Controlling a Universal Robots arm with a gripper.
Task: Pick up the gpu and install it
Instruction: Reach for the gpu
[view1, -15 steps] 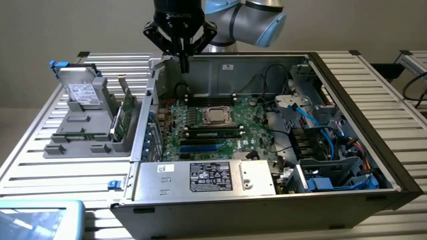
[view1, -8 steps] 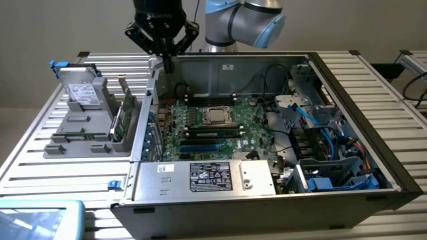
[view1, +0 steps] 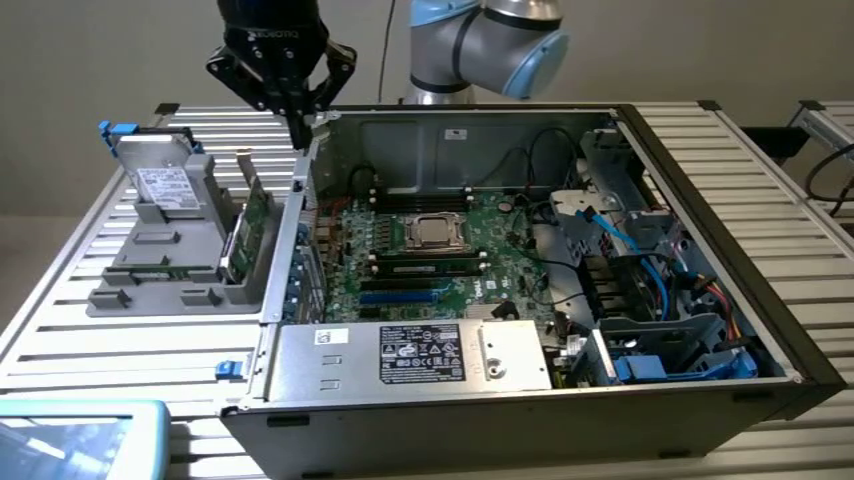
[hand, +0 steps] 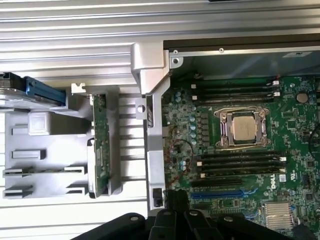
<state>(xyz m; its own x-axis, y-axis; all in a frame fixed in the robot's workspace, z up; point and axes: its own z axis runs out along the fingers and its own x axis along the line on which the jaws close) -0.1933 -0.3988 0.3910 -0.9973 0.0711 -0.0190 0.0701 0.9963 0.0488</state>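
The gpu (view1: 247, 232) stands on edge in a grey holder (view1: 160, 270) at the exterior view's left, green board up with its silver bracket at the far end. From the wrist view, the gpu (hand: 100, 150) appears as a thin upright strip. My black gripper (view1: 302, 128) hangs shut with nothing in it, above the far left corner of the open computer case (view1: 694, 200) and just right of the gpu. Its closed fingers (hand: 176, 201) point down at the case wall beside the motherboard (hand: 240, 165).
A silver hard drive (view1: 167, 188) with a white label leans in the holder left of the gpu. Inside the case are the CPU socket (view1: 434, 232), blue slots (view1: 400, 297), blue cables (view1: 641, 260) and a power supply (view1: 414, 355). Slatted metal table (view1: 120, 345) surrounds it.
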